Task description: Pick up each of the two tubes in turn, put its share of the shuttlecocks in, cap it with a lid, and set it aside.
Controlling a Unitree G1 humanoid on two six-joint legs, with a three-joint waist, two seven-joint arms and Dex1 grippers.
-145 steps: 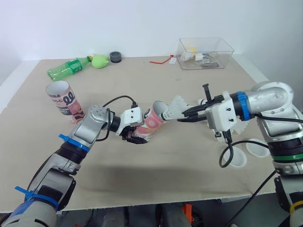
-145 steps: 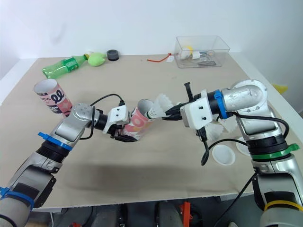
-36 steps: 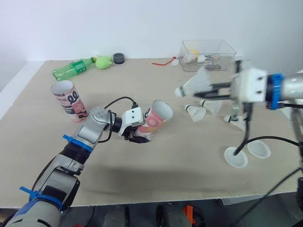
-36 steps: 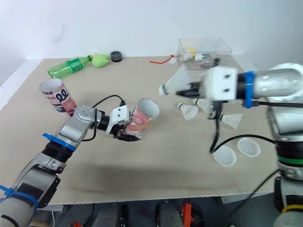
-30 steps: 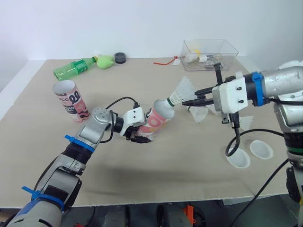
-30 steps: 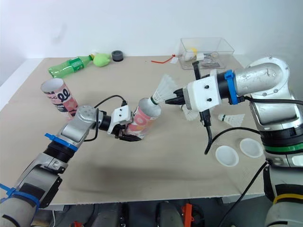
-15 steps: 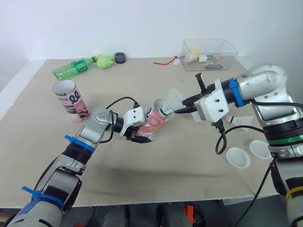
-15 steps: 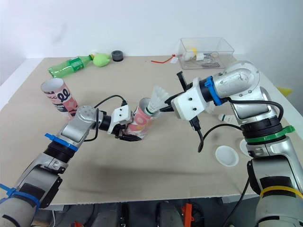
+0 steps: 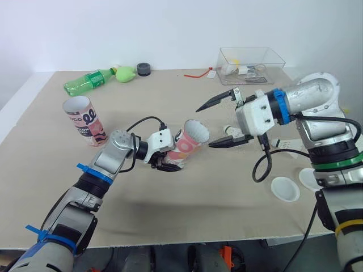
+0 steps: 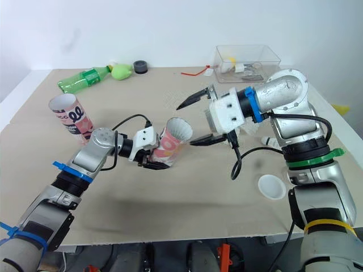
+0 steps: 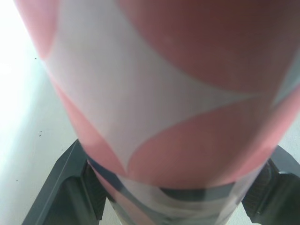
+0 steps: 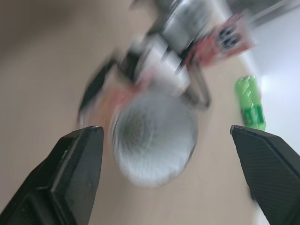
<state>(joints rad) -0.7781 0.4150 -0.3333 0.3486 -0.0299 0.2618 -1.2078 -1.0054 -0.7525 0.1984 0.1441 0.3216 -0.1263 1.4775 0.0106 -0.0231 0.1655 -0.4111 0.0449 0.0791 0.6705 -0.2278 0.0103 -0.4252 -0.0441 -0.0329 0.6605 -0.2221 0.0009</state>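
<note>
Nearest us, on the right of the table (image 9: 187, 215), we find two white lids (image 9: 285, 188) lying side by side. Further in, we see the left gripper (image 9: 165, 161) clamped on the base of a pink tube (image 9: 190, 139). The tube is tilted, and its open mouth faces the right gripper (image 9: 214, 124). We note this gripper's fingers (image 9: 209, 104) spread wide and holding nothing, just beside the mouth. Behind its arm we see a shuttlecock (image 9: 290, 145) lying on the table. On the far left the second tube (image 9: 84, 120) stands, well apart. At the back lie a green bottle (image 9: 88, 82) and a clear box (image 9: 249, 61)
</note>
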